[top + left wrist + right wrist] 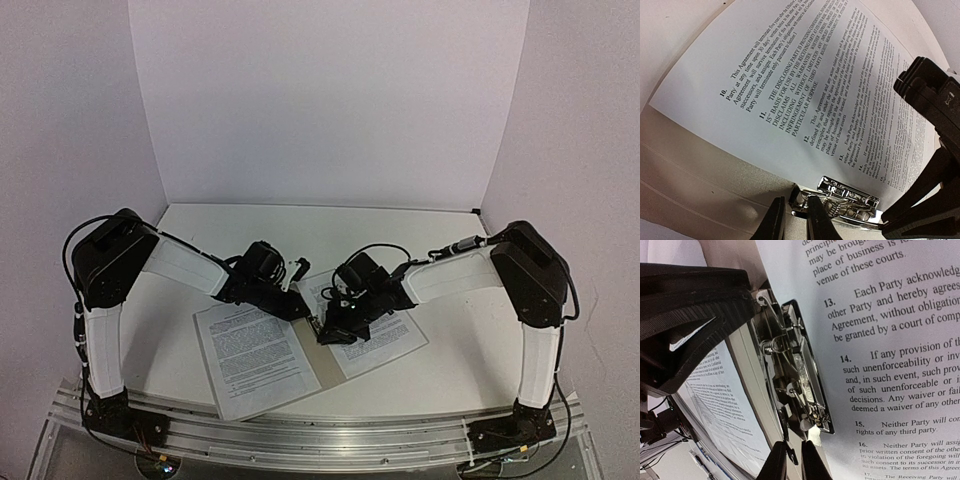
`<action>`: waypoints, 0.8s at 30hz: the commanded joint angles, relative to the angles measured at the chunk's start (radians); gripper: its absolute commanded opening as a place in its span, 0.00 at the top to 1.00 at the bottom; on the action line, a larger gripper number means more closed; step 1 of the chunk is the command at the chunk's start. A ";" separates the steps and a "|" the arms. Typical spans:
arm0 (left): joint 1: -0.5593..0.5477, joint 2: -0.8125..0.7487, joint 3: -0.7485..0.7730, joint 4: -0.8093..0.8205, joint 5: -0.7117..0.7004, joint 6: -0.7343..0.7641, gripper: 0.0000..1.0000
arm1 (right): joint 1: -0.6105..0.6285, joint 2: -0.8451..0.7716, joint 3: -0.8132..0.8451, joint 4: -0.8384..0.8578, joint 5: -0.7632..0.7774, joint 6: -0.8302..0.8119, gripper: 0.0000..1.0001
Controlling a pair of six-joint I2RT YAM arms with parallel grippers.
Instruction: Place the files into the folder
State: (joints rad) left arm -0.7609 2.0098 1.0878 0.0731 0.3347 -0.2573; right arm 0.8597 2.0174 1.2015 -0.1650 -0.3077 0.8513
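Jaws of both arms, narrowly parted and empty, sit just short of the metal clip [847, 192] of the folder [700, 170], at the edge of the files [830, 90], its long axis in line with the right pair, crosswise to the left.

Files [250, 355]: white sheets, dense black printed paragraphs, bold numbered clauses.
Folder [690, 170]: plain beige-tan, no pattern.
Clip [847, 197]: bright silver metal, mirror-shiny.
Left claw [792, 220], right claw [792, 460]: matt black fingers.
Arms [185, 265]: black joints, white link covers.
Surface [450, 350]: plain white.
Walls [330, 100]: pale lilac-white.
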 commanded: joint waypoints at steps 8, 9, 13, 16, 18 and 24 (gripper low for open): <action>0.021 0.032 -0.053 -0.172 -0.039 0.015 0.85 | -0.022 0.072 -0.069 -0.218 0.225 0.068 0.93; 0.024 0.032 -0.053 -0.174 -0.039 0.015 0.85 | -0.022 0.074 -0.083 -0.219 0.230 0.077 0.94; 0.026 0.030 -0.053 -0.175 -0.039 0.016 0.85 | -0.022 0.087 -0.103 -0.219 0.227 0.091 0.97; 0.026 0.029 -0.058 -0.174 -0.039 0.018 0.85 | -0.022 0.086 -0.106 -0.221 0.233 0.102 0.98; 0.026 0.029 -0.059 -0.174 -0.039 0.018 0.85 | -0.022 0.076 -0.095 -0.226 0.242 0.098 0.92; 0.027 0.026 -0.059 -0.173 -0.039 0.018 0.85 | -0.021 0.021 0.006 -0.334 0.371 0.055 0.89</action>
State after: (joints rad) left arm -0.7521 2.0098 1.0840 0.0853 0.3382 -0.2581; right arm 0.8684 2.0125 1.2102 -0.1841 -0.2386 0.9146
